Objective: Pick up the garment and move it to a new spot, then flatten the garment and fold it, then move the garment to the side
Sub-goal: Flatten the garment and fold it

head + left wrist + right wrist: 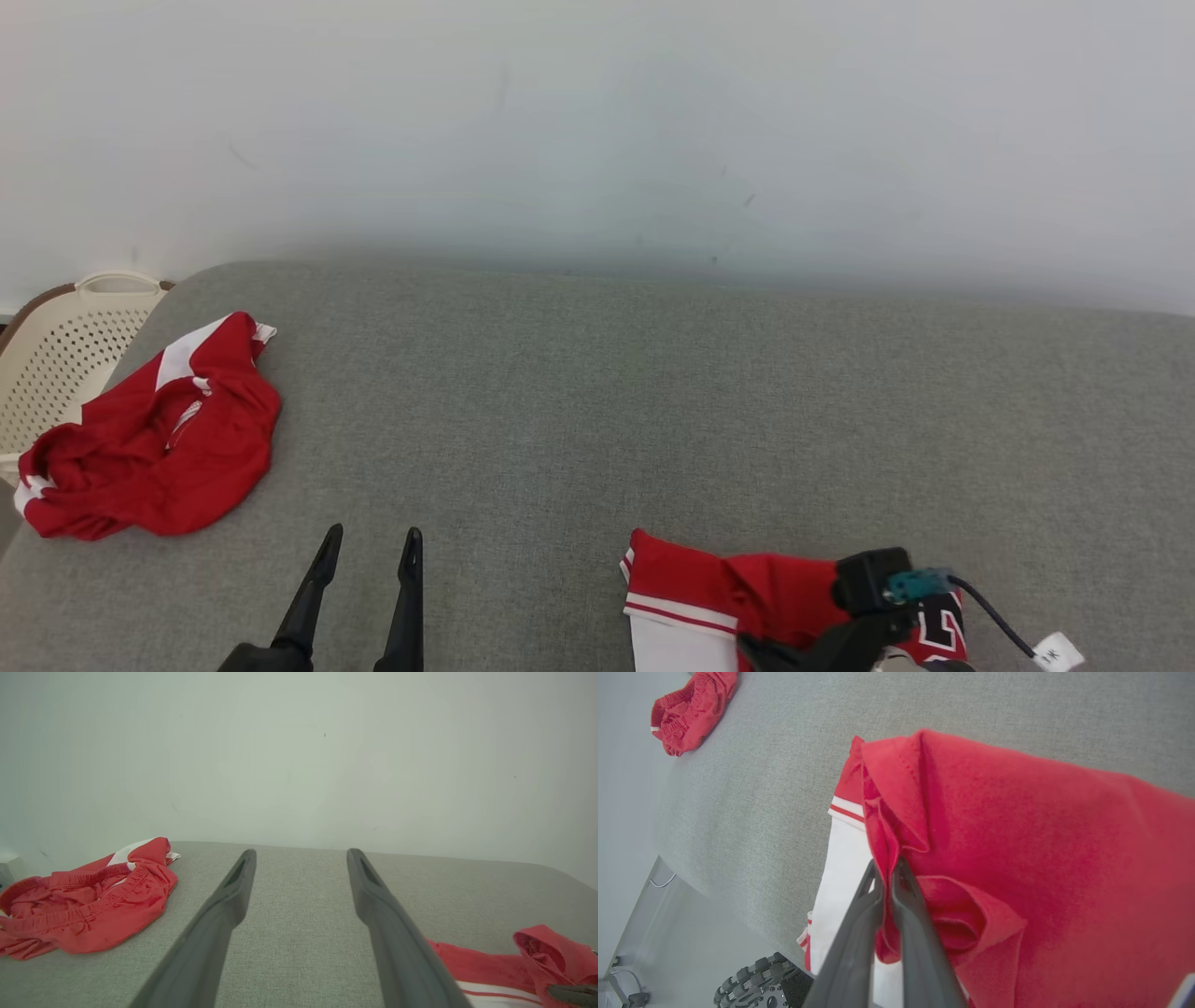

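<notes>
your right gripper (887, 865) is pinched on a fold of the red-and-white jersey garment (1017, 835); left gripper (372, 539) gapes empty. flattening, folding and setting aside look undone.

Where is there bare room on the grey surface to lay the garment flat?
Free: the middle and far right of the grey surface, from the crumpled red shorts to the wall. Crowded: left edge at the shorts; near right, where the right end effector pinches the red-and-white garment.
</notes>
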